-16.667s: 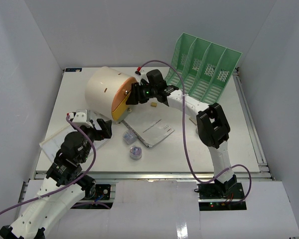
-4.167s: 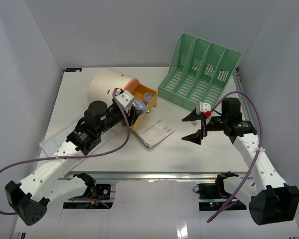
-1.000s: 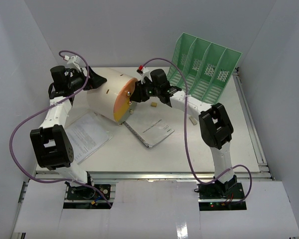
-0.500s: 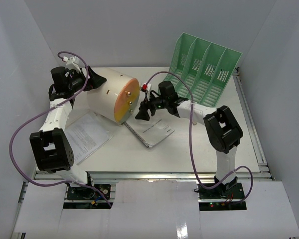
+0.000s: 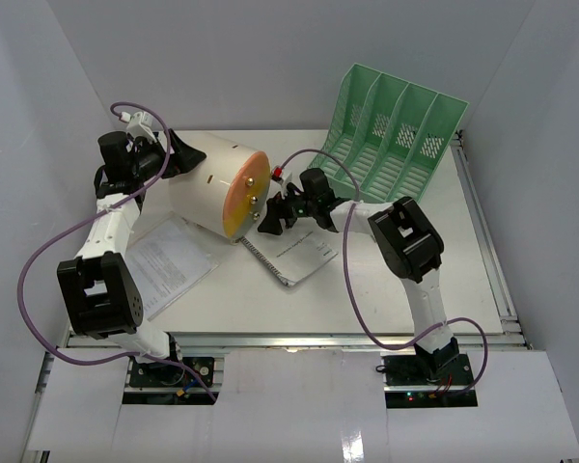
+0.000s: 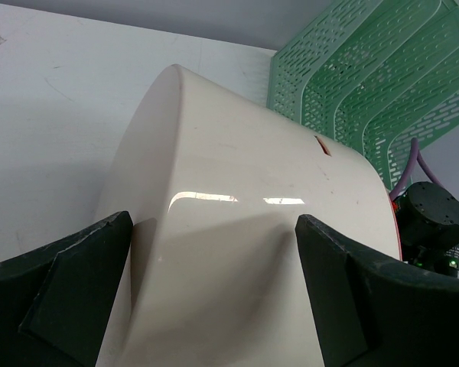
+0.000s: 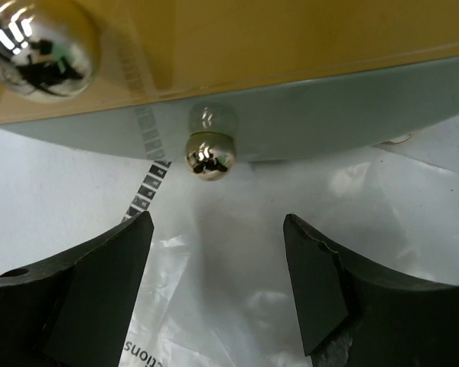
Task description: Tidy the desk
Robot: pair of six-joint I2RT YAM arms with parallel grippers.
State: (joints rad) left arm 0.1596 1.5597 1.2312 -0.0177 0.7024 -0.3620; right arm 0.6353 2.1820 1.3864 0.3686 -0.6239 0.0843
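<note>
Right, my right gripper (image 7: 216, 229), jaws wide and empty, faces the lower drawer knob (image 7: 209, 157), dead ahead just past the tips. The drawer box (image 5: 205, 183) lies on its side, back-left on the desk (image 5: 473, 270); left gripper (image 6: 213, 229), spread wide, straddles its rear end.

The drawer box (image 6: 245, 229) is smooth, glossy plastic; its knob (image 7: 209, 157) is mirror-bright metal. The file rack (image 5: 396, 121) is perforated plastic. The desk (image 5: 473, 241) is matt; the notebook (image 5: 299, 253) cover is perhaps shiny film.
</note>
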